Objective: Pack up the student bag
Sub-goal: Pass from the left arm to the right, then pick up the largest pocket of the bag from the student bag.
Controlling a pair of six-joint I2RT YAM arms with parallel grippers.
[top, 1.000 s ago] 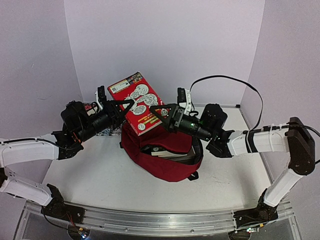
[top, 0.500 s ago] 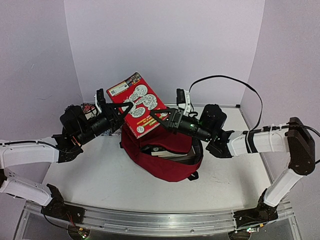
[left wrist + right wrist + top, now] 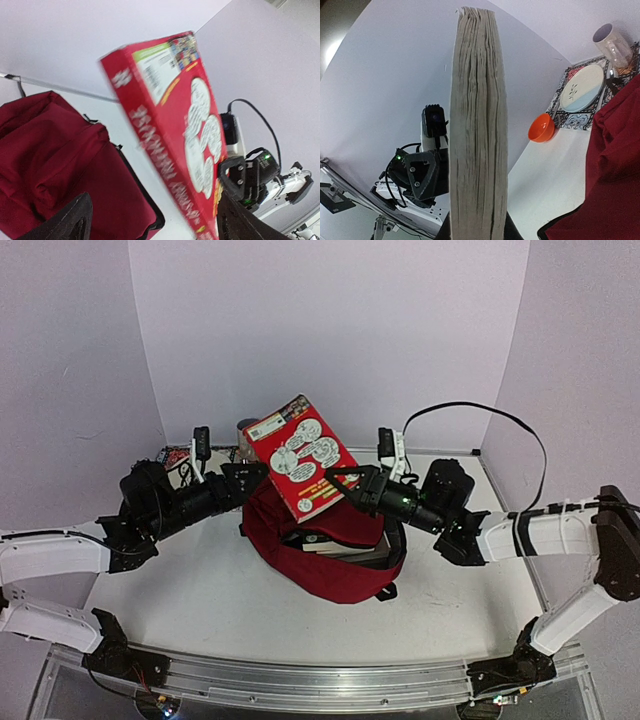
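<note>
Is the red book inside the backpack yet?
Not yet. The red book hangs tilted in the air above the open student bag, pinched by the right gripper.

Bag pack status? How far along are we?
Done: the student bag lies open with flat items, likely books, already inside. In hand: the right pincer is shut on the red book, tilted above the opening; the left pincer is open beside it. Left: lower that book in, then close the bag, which is not yet zipped.
</note>
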